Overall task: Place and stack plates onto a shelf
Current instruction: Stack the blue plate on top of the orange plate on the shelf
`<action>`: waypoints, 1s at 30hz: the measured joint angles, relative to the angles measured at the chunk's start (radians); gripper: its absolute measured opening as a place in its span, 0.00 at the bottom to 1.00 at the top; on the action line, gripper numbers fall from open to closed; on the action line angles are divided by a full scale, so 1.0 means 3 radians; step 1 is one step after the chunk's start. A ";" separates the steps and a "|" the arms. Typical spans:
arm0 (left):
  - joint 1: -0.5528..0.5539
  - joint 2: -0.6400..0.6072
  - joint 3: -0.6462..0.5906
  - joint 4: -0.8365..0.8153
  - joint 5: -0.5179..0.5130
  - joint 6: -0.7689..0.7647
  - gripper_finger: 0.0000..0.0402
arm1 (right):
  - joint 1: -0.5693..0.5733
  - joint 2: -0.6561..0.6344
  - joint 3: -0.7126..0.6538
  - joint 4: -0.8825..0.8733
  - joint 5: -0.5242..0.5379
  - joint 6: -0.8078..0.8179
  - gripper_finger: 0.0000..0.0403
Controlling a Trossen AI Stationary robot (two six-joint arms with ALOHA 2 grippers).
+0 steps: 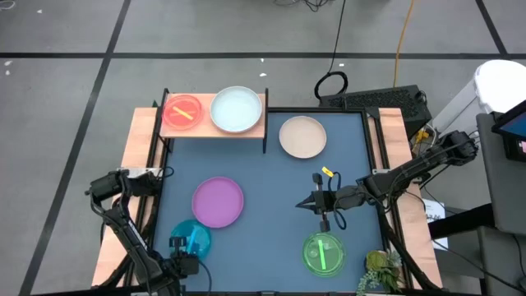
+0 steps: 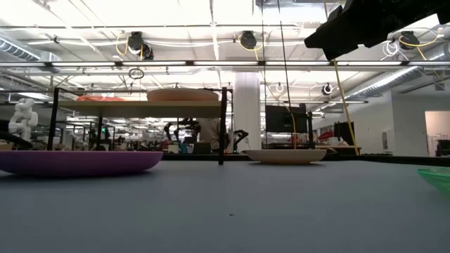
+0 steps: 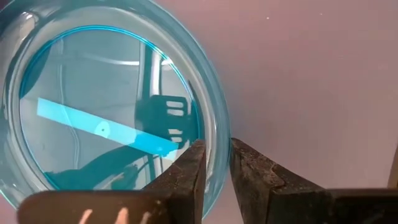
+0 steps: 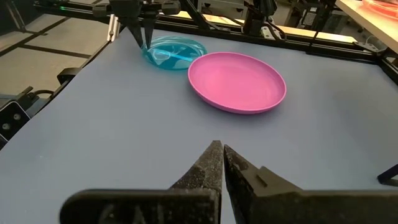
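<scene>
Cyan plate (image 3: 106,106) rim sits between the left tool's (image 3: 216,165) barely parted fingers; right tool (image 4: 219,163) hovers pinched closed, empty, above the surface (image 1: 271,185)

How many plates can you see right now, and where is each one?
6. On the light-wood shelf: translucent orange plate, pale white plate. On the table: cream plate, purple plate, translucent cyan plate by the left gripper, translucent green plate.

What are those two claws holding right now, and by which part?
The left claw pinches the cyan plate by its rim. The right claw is shut on nothing, above bare table.
</scene>
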 joint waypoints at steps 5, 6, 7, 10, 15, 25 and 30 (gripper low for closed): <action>0.0000 0.0000 0.0000 0.0005 -0.0014 -0.0005 0.04 | 0.0000 0.0000 0.0000 0.0001 0.0000 0.0001 0.00; -0.0001 0.0000 0.0000 0.0007 -0.0016 0.0004 0.03 | 0.0000 0.0000 0.0000 0.0000 0.0000 0.0001 0.00; -0.0001 0.0000 0.0000 0.0008 -0.0018 0.0006 0.02 | 0.0000 0.0000 0.0000 0.0000 0.0000 0.0001 0.00; -0.0001 0.0000 0.0000 0.0008 -0.0019 0.0005 0.01 | 0.0001 0.0000 0.0000 0.0000 0.0000 0.0001 0.00; 0.0000 0.0000 0.0000 0.0006 -0.0012 -0.0017 0.01 | 0.0000 0.0000 0.0000 0.0000 -0.0001 0.0001 0.00; 0.0028 0.0000 0.0373 -0.0400 0.0023 -0.0059 0.01 | 0.0000 0.0000 0.0000 0.0000 0.0000 0.0001 0.00; 0.0068 0.0000 0.0666 -0.0668 0.0023 -0.0035 0.01 | 0.0001 0.0000 0.0000 0.0000 -0.0001 0.0001 0.00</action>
